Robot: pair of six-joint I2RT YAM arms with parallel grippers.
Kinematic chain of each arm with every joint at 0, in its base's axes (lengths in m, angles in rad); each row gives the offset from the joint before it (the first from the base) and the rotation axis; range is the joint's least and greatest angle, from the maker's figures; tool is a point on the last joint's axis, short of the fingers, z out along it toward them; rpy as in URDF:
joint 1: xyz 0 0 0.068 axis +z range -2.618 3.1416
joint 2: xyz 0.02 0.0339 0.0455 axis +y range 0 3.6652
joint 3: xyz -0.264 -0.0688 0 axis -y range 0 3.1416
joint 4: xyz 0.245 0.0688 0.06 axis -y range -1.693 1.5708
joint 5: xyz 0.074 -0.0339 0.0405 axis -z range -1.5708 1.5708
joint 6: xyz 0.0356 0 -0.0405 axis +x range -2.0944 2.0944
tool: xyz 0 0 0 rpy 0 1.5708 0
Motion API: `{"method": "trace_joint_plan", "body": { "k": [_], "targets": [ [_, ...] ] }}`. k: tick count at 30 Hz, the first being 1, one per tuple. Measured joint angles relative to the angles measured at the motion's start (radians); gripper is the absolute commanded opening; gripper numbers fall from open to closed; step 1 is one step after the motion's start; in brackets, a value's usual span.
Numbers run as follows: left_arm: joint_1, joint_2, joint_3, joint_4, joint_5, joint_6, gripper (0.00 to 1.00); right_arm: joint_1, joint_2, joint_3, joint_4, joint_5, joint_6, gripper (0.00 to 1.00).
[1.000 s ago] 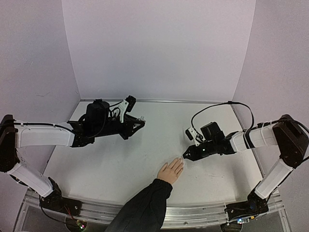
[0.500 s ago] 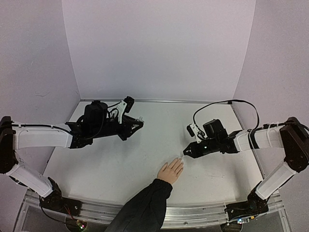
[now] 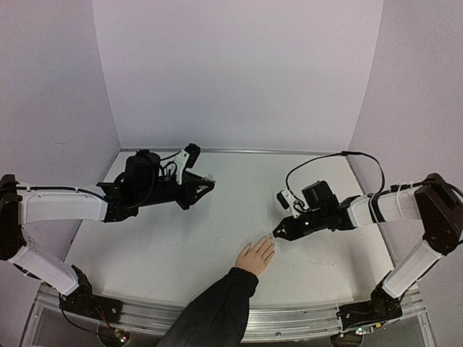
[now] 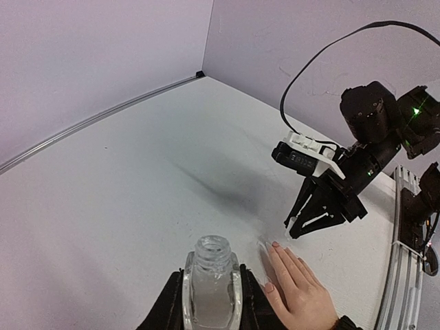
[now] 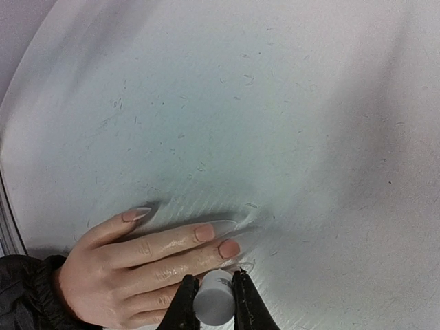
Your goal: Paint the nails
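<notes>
1. The hand [image 3: 257, 256] lay palm down on the table [image 3: 181, 246], in the near-middle. Its long axis ran diagonally from the dark sleeve [image 3: 213, 307] at the near edge up toward the far right. The fingers pointed away from the arm bases, at the right gripper [image 3: 276, 235].
2. The nails [image 5: 204, 232] sat at the far ends of the fingers, facing up, just beside the right gripper's tip.
3. Against one second earlier, the hand and sleeve were in the same spot. The right gripper tip was again at the fingertips, after the arm sat slightly farther back half a second ago. The left arm had barely shifted.
4. The nails were long and pinkish-beige with a slight gloss. The one on the outer finger tapered to a pale point. One fingertip carried a long translucent tip.
5. The right jaws were clenched on a white cap [image 5: 213, 302], held just above the near fingers in the right wrist view. No brush was visible.
6. The left gripper [image 3: 205, 182] was clamped on a clear bottle [image 4: 212, 258], upright with an open neck, well apart from the hand on the far-left side.
</notes>
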Motion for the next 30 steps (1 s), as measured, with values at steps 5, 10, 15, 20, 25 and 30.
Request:
{"method": "trace_joint_plan", "body": {
  "k": [5,10,15,20,25,30],
  "targets": [
    [0.000,0.000,0.000,0.000,0.000,0.000,0.00,0.000,0.000,0.000,-0.002,0.000,-0.003,0.00],
    [0.000,0.000,0.000,0.000,0.000,0.000,0.00,0.005,0.002,0.000,-0.010,0.003,-0.004,0.00],
    [0.000,0.000,0.000,0.000,0.000,0.003,0.00,0.009,0.007,0.000,-0.013,0.004,-0.007,0.00],
    [0.000,0.000,0.000,0.000,0.000,0.003,0.00,0.012,0.015,0.000,-0.016,0.015,-0.008,0.00],
    [0.000,0.000,0.000,0.000,0.000,0.003,0.00,0.014,0.020,0.000,-0.020,0.031,-0.008,0.00],
    [0.000,0.000,0.000,0.000,0.000,0.004,0.00,0.015,0.020,0.000,-0.021,0.048,-0.008,0.00]
  ]
}}
